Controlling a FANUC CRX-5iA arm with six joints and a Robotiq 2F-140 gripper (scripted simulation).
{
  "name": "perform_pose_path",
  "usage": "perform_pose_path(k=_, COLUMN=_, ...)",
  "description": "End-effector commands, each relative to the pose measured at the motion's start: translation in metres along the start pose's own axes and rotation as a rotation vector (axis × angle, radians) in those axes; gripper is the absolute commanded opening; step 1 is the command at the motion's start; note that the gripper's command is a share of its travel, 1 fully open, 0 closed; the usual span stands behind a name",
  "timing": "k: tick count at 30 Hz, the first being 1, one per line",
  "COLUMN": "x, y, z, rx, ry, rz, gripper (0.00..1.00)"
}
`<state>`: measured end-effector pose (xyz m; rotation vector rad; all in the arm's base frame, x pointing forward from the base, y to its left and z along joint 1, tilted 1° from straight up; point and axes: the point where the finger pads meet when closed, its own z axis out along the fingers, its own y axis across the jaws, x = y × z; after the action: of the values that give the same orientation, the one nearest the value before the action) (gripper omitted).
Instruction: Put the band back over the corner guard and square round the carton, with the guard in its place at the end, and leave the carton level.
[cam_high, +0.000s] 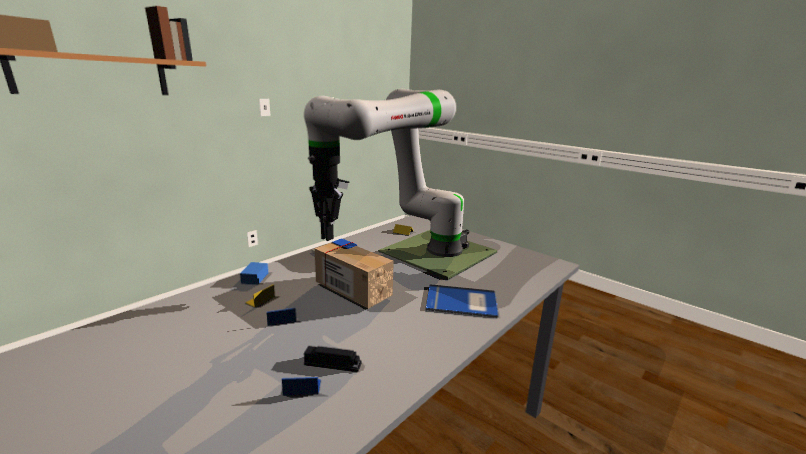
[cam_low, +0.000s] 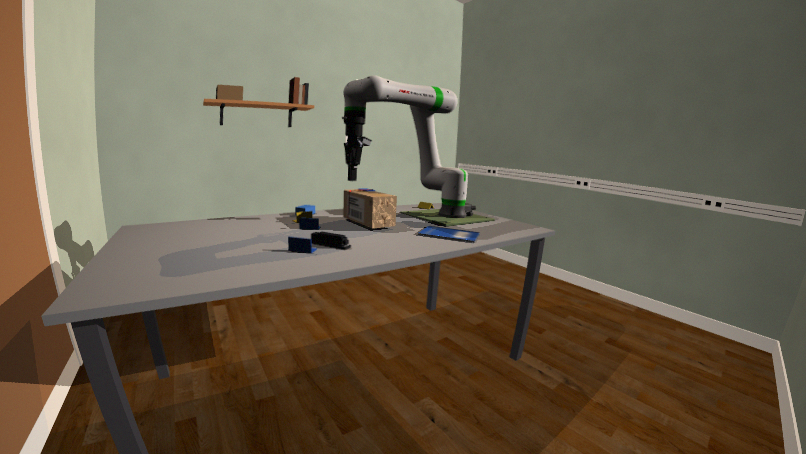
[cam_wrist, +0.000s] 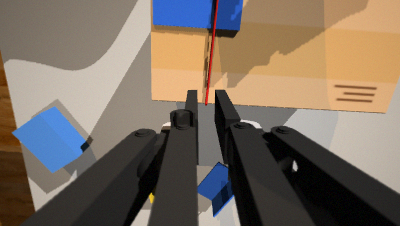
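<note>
The cardboard carton (cam_high: 354, 273) stands level on the table; it also shows in the exterior view (cam_low: 369, 208) and the wrist view (cam_wrist: 270, 60). A blue corner guard (cam_high: 344, 243) sits on its top far corner, seen in the wrist view (cam_wrist: 197, 12) too. A thin red band (cam_wrist: 212, 50) runs across the carton top and over the guard. My gripper (cam_high: 327, 234) hangs a little above the carton's end near the guard, clear of it. In the wrist view the fingers stand almost shut, with a narrow gap and nothing between them.
Blue blocks (cam_high: 254, 272), (cam_high: 280, 316), (cam_high: 300, 386), a yellow wedge (cam_high: 260, 296) and a black item (cam_high: 332, 358) lie left and in front of the carton. A blue notebook (cam_high: 461, 300) lies to the right. Another yellow wedge (cam_high: 402, 228) lies by the green base plate (cam_high: 437, 254).
</note>
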<state>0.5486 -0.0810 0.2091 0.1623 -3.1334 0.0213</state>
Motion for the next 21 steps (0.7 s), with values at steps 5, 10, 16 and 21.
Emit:
perform_pose_path(k=5, x=0.0, y=0.0, z=-0.015, rx=0.001, ry=-0.002, rz=0.0, gripper=0.18)
perform_pose_path(k=10, x=0.0, y=0.0, z=-0.021, rx=0.001, ry=-0.002, rz=0.0, gripper=0.18)
perform_pose_path(k=16, x=0.0, y=0.0, z=-0.029, rx=0.001, ry=-0.002, rz=0.0, gripper=0.18)
perform_pose_path(k=21, x=0.0, y=0.0, z=-0.033, rx=0.001, ry=-0.002, rz=0.0, gripper=0.18)
